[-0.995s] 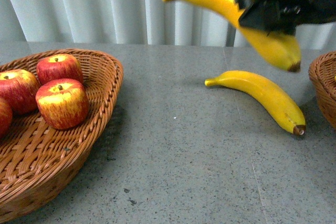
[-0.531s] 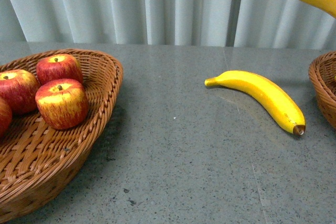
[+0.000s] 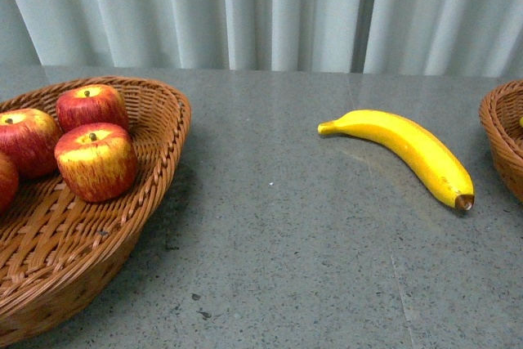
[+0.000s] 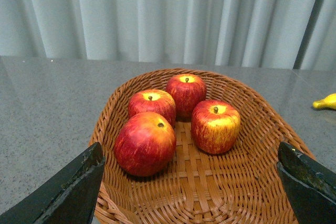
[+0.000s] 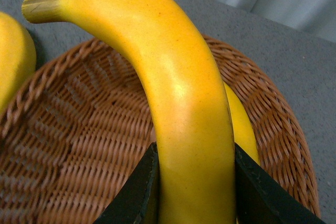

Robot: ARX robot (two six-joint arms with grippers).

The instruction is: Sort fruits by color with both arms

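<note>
Clamps long curved yellow banana (image 5: pixel 178 103) in black right gripper (image 5: pixel 194 187), over brown wicker basket (image 5: pixel 79 129). Holds black left gripper (image 4: pixel 191 187) spread wide above oval wicker basket (image 4: pixel 210 195) of four red apples (image 4: pixel 145 142). Shows second yellow banana (image 3: pixel 409 149) flat on grey table (image 3: pixel 286 243).

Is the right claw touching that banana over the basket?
Touching. Right wrist view: the right gripper clamps the banana, fingers pressed on both its sides.
</note>
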